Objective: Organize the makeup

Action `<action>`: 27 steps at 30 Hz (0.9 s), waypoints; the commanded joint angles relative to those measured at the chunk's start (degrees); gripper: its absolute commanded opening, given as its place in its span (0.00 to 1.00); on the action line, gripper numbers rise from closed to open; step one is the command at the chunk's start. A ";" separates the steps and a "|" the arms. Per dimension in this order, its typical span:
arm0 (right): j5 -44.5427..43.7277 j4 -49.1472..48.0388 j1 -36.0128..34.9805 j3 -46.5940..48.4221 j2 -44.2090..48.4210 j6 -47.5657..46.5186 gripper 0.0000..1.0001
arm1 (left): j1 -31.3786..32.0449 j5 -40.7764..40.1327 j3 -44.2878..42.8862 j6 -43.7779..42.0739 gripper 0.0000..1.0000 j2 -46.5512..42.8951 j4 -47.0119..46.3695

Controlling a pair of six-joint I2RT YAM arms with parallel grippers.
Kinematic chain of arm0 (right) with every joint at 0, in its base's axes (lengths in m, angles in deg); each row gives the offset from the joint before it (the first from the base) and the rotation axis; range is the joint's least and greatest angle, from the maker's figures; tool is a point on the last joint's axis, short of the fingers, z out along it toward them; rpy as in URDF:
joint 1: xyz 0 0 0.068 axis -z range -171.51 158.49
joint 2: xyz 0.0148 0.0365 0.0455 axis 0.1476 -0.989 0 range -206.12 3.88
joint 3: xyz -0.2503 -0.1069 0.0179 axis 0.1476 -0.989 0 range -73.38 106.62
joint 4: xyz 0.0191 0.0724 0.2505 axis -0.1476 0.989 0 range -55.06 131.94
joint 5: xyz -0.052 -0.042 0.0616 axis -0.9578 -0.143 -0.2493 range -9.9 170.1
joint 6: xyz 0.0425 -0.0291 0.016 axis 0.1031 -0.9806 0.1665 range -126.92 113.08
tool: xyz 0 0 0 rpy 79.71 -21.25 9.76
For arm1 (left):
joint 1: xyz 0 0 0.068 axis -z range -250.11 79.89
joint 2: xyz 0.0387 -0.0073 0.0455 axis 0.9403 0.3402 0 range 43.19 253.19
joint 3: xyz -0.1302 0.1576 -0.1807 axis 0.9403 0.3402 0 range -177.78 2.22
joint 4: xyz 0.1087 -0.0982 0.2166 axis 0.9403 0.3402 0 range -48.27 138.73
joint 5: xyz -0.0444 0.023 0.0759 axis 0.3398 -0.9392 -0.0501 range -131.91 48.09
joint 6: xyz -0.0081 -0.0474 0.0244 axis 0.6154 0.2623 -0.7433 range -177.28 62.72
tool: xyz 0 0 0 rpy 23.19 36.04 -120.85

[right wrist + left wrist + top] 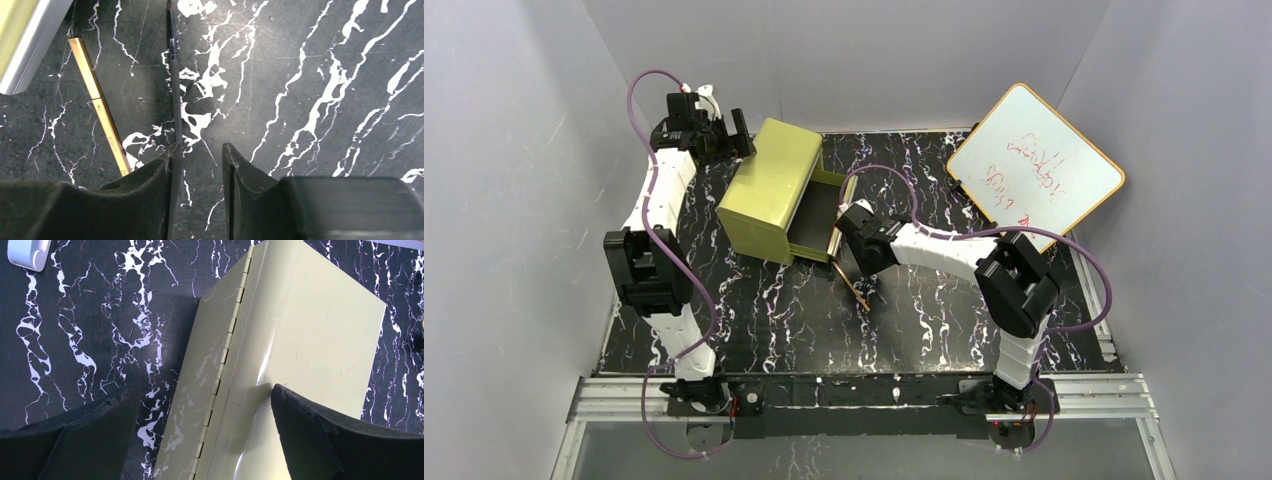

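Pencils are the matter in hand. From the top view, the olive-green box (774, 185) is seen with its drawer (816, 222) standing open toward the right arm. The right jaws sit low at the desk (924, 310) just in front of that drawer, over the dark pencil (862, 296). The left jaws are held at the box's far corner.

In the left wrist view, the left jaws are spread wide and nothing is held; only the box's hinged lid lies below them.

In the right wrist view, the right jaws are parted narrowly and nothing is clamped. The dark pencil (173, 75) runs along the inner face of one finger (145, 200), and the gold pencil lies just beside it, nearer the drawer. The dark pencil is probably the one to be taken. It should be centred in the gap before closing, so that the gold one is not pinched along with it.
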 commanded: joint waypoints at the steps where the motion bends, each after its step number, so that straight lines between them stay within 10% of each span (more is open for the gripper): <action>1: 2.68 -4.11 -0.31 -1.72 1.43 -0.11 0.44 | -1.47 -5.99 2.12 -2.96 0.99 0.60 8.64; 21: 5.52 -9.52 -0.35 -6.49 -1.45 0.55 0.39 | -1.47 -6.24 2.37 -3.06 0.99 0.50 8.61; 27: 4.70 -9.28 -0.31 -7.19 -2.99 0.22 0.18 | -1.47 -6.21 2.27 -3.05 0.99 0.52 8.61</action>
